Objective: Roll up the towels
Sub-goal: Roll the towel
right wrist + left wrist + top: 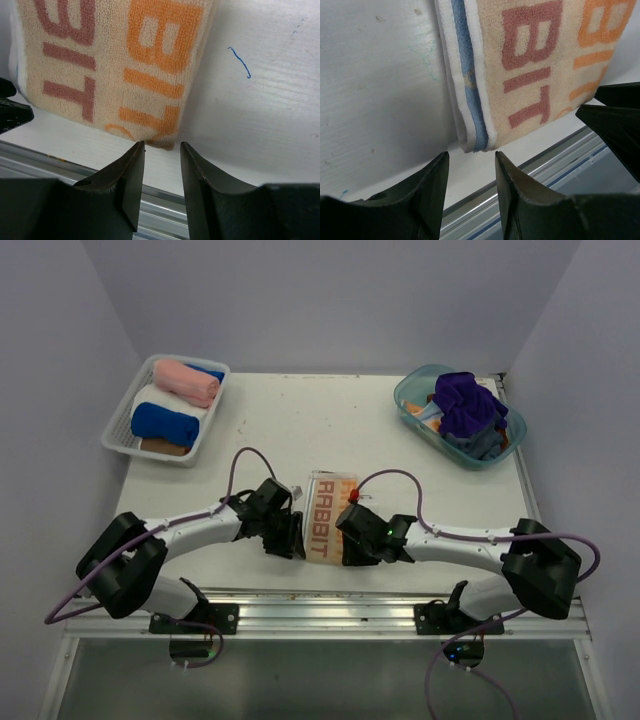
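A: Since the RABBIT towel [325, 525] lies folded flat at the lower middle of the top view, right at the near edge of the table [300, 430], where should the roll begin?

B: From that near short edge, I'd say. Both wrist views show its near corners right at the fingertips. The left gripper [470, 157] sits below the blue-striped corner, and the right gripper [162, 146] sits under the orange-lettered one.

A: Are they holding anything?

B: No. Each pair of jaws stands a little way apart with a corner of the towel just reaching between the tips. The right tips flank the corner's tip but haven't closed on it.

A: So what makes the step go well?

B: Pinch both corners at the same depth and take every folded layer, the white underside included, or the roll will come out skewed. Then carry the edge up-frame evenly with both wrists turning together. The cloth looks soft and plush, so a shallow bite may slip off.

A: Any risk?

B: The rail [330, 595] runs close below the towel, so there's little room to come in low. The finished pieces give the target: the rolled towels [165, 423] sit tight in the mesh basket [150, 453] at upper left. The purple towel [465, 400] and others wait in the tub [400, 398] at upper right.
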Controlling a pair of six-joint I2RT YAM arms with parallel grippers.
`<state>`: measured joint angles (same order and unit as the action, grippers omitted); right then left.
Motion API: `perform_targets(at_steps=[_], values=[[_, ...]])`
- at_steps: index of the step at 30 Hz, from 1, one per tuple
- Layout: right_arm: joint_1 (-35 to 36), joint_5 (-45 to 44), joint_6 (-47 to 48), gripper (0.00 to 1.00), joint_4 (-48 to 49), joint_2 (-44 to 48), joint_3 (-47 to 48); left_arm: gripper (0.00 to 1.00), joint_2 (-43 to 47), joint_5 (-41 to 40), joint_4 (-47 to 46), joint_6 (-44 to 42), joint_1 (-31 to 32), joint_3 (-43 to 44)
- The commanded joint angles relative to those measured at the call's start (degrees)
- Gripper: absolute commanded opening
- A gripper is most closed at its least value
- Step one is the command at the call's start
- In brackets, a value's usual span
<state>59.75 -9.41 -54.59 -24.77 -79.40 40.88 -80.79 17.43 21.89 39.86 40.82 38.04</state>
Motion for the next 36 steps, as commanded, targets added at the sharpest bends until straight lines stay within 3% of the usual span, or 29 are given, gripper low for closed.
perform_targets(at_steps=[1, 14, 16, 21, 25, 28, 32, 33, 34, 36], values=[[0.3, -0.3, -0.4, 0.37, 2.4, -0.8, -0.2, 0.46, -0.7, 0.3, -2.9, 0.0, 0.5, 0.0], [0.3, 0.0, -0.8, 0.34, 3.9, -3.3, -0.5, 0.34, -3.4, -0.6, -4.0, 0.6, 0.6, -0.2], [0.4, -0.3, -1.0, 0.29, 3.5, -2.9, -0.7, 0.32, -3.5, -0.3, -4.3, 0.7, 0.6, -0.1], [0.3, -0.7, -1.8, 0.24, 2.9, -1.5, -1.4, 0.2, -3.4, -0.1, -4.1, 0.9, 0.6, 0.0], [0.3, -1.0, -2.1, 0.17, 2.5, -0.9, -1.6, 0.05, -3.3, 0.3, -3.9, 1.4, 0.6, 0.3], [0.4, -1.0, -2.1, 0.15, 2.5, -0.8, -1.5, 0.0, -2.9, 0.6, -3.5, 1.7, 0.7, 0.8], [0.3, -1.1, -2.1, 0.2, 2.2, -0.4, -1.4, 0.0, -2.4, 0.3, -2.7, 2.1, 0.6, 1.3], [0.3, -1.2, -2.2, 0.3, 1.8, -0.2, -1.4, 0.01, -2.1, 0.3, -2.6, 2.2, 0.7, 1.2], [0.4, -1.4, -2.3, 0.33, 1.7, -0.1, -1.5, 0.09, -1.5, 0.1, -2.2, 2.3, 0.7, 1.2], [0.3, -1.9, -2.6, 0.35, 1.0, 0.6, -1.6, 0.17, -0.6, 0.1, -1.6, 2.5, 0.7, 1.1]])
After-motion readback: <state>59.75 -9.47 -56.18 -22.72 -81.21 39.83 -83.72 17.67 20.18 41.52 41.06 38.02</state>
